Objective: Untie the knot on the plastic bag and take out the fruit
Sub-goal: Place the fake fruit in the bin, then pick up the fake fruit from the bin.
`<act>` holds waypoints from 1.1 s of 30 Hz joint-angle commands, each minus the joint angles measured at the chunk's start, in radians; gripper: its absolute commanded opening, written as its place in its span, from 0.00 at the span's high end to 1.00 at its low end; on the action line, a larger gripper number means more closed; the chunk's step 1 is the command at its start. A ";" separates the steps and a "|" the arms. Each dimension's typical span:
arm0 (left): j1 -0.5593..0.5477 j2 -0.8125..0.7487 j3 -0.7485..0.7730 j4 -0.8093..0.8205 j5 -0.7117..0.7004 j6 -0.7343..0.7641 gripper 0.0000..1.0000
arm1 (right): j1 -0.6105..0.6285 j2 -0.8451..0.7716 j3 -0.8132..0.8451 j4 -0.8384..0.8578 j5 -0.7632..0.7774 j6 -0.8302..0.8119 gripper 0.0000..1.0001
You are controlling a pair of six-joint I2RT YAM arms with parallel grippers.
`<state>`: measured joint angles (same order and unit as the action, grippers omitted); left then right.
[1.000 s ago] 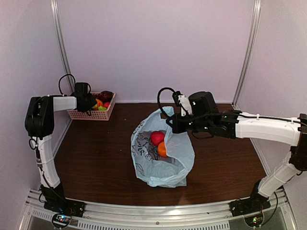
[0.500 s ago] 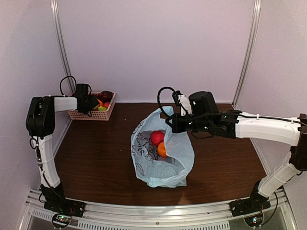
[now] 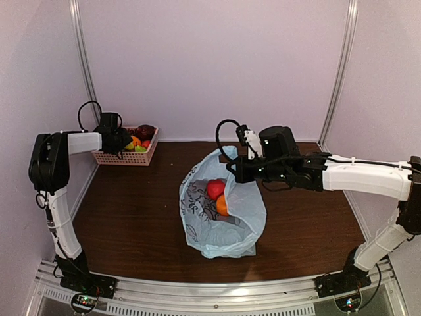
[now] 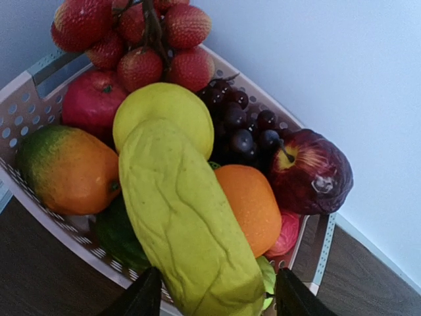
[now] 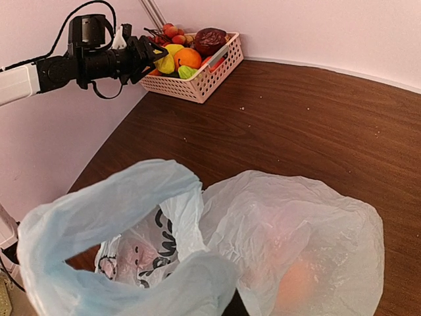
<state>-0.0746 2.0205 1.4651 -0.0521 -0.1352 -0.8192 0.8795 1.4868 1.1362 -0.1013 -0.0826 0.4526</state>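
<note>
Your left gripper (image 4: 220,297): black fingers (image 4: 148,299) spread wide, straddling the near end of the yellow ridged oblong fruit (image 4: 187,224), which has a waxy skin. You can't tell if the pads touch it.

That piece tops the heap in the pink perforated plastic basket (image 4: 20,112), straight ahead of the tips. Beyond it:
- a smooth yellow-green round fruit (image 4: 164,108)
- a bumpy red berry bunch (image 4: 141,39)
- glossy dark grapes (image 4: 240,125)

Left of the fingers is a matte green-to-orange mango shape (image 4: 66,171). To the right are a smooth orange piece (image 4: 248,204) and a shiny dark red apple (image 4: 309,174).

Your right gripper (image 3: 237,172): pinching the bunched rim of the thin, crinkly, translucent light blue plastic bag (image 3: 253,210), holding that edge up off the dark wood-grain table (image 3: 131,217). In its wrist view the gathered plastic hides the tips.

The bag mouth gapes open below the gripper. One handle loop (image 5: 99,210) arches beside it, and there's a black-line print (image 5: 141,260) on white on the inner wall. Inside, just under the tips, a red round fruit (image 3: 215,189) touches an orange round fruit (image 3: 223,205).
</note>
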 commanded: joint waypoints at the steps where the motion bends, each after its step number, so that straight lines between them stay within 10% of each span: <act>1: 0.005 -0.021 -0.011 0.040 0.004 0.022 0.47 | 0.008 0.001 -0.020 0.022 -0.014 0.011 0.98; 33: 0.105 0.010 0.219 -0.088 0.037 0.339 0.63 | 0.013 -0.054 -0.053 0.013 0.026 0.017 0.98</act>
<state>0.0010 1.9400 1.5455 -0.0711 -0.0925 -0.6556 0.8860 1.4467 1.0790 -0.0914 -0.0811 0.4641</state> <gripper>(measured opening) 0.376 0.018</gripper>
